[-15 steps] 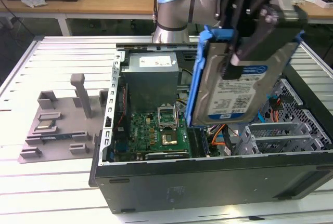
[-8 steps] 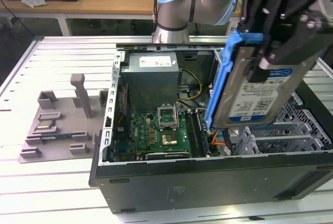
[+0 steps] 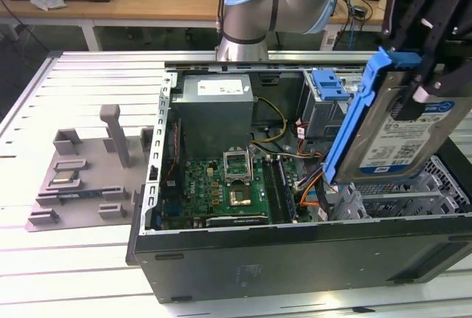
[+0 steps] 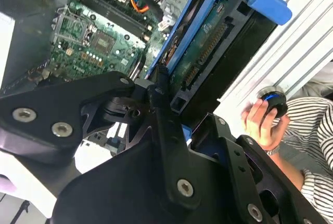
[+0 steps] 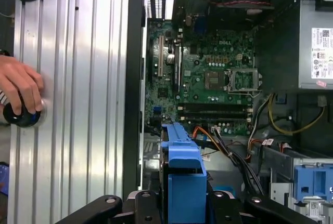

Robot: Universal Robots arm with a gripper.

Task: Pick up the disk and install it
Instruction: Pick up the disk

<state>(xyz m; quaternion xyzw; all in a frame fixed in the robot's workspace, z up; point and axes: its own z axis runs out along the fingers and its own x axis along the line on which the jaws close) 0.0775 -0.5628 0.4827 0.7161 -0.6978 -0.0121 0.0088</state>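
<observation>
- You had the pincer [image 3: 422, 85] closed on the disk [image 3: 394, 137]. Its black fingers clamped the two broad faces near the upper end, and the jaws stood no wider than the drive is thick.
- The disk hung below the pincer, held in the air over the exterior view's right end of the open computer case [image 3: 221, 263]. It touched nothing but the fingers.
- Its long axis ran steeply, with the top leaning toward the exterior view's right. The lower end pointed down into the case, above a perforated metal panel [image 3: 442, 185].
- The grey drive cage [image 3: 317, 115], with its blue latch [image 3: 330, 85], lay just to the exterior view's left of the disk and deeper in the case. It was near the disk but apart from it.
- The disk showed a silver body with a blue-and-white label facing the exterior camera. A blue plastic carrier frame [image 3: 354, 122] ran along the edge toward the exterior view's left and ended in a tab at the top.
- In the second wrist view the disk [image 4: 205, 52] showed its other face, a green circuit board inside the frame.
- In the first wrist view the frame's blue edge pointed toward the motherboard [image 5: 208, 83].
- A person's hand [image 5: 21, 89] rested on a round black knob [image 5: 23, 117] on the bench [image 5: 78, 104], well apart from the disk.
</observation>
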